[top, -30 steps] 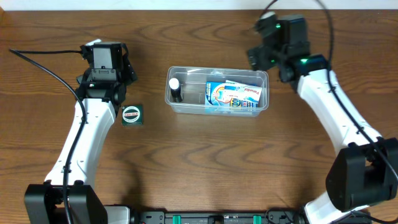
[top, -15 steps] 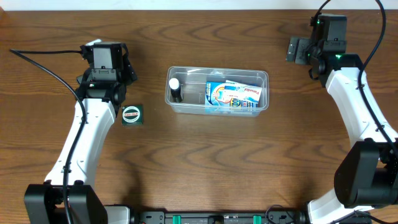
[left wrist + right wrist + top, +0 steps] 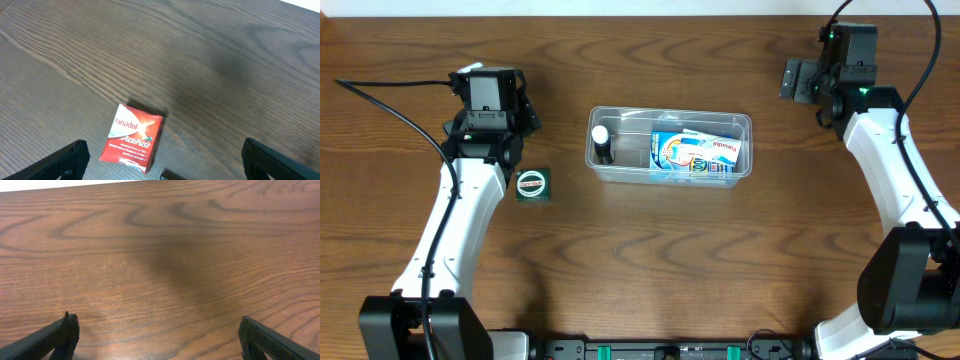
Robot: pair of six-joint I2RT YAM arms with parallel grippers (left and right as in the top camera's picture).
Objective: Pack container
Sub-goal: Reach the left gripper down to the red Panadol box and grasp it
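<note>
I'm looking down on a dark wood surface (image 3: 640,260) with the two white arms reaching in from the near edge, one on each side. The container (image 3: 632,140) sits in the middle, a little toward the far side, long side across, where either arm should be able to reach it. It is partly packed: a blue-and-white Panadol box (image 3: 698,152) lies flat in its right half, and a small dark bottle with a white cap (image 3: 602,140) stands at its left end.

The right pincer (image 3: 157,332) is spread wide and holds nothing. It hangs over bare wood at the far right, well apart from the container. I read that as parked clear so the other arm has room.

The left pincer (image 3: 167,157) is also wide open and empty. Its wrist camera shows a red Panadol ActiFast box (image 3: 132,137) lying flat, slightly skewed, near the fingers but not between them. I take this as the next item to pick up, with the fingers spread ready for it. Overhead I can't find that red box; the wrist likely hides it.

A small dark green box with a round label (image 3: 532,185) lies just beside the left forearm, left of the container, not yet packed.
</note>
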